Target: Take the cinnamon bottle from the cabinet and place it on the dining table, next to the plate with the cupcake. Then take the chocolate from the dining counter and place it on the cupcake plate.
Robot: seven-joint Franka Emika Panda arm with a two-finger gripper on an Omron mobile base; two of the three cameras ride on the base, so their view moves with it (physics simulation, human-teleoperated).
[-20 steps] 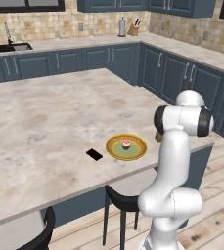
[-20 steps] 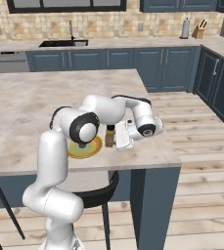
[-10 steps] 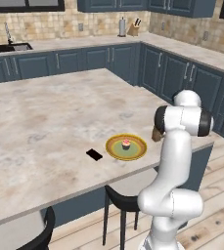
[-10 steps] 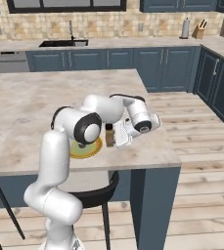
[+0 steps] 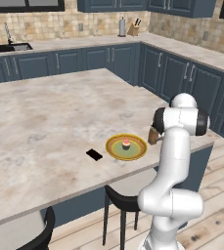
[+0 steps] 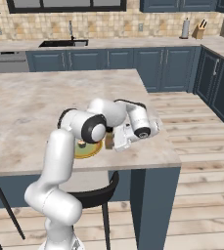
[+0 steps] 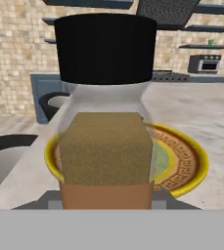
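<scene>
From the hand view, the cinnamon bottle blocks my sight of the cupcake and most of the plate. In the right base view, my arm hides the pincer's fingertips.

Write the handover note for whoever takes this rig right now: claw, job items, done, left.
Claw: shut on the cinnamon bottle, held upright, low over the dining table beside the plate with the cupcake.
Cupcake: on its plate.
Chocolate: flat on the table, just left of the plate.
Done: bottle fetched and brought to the plate.
Left: set the bottle down next to the plate and release; then put the chocolate on the plate.
</scene>
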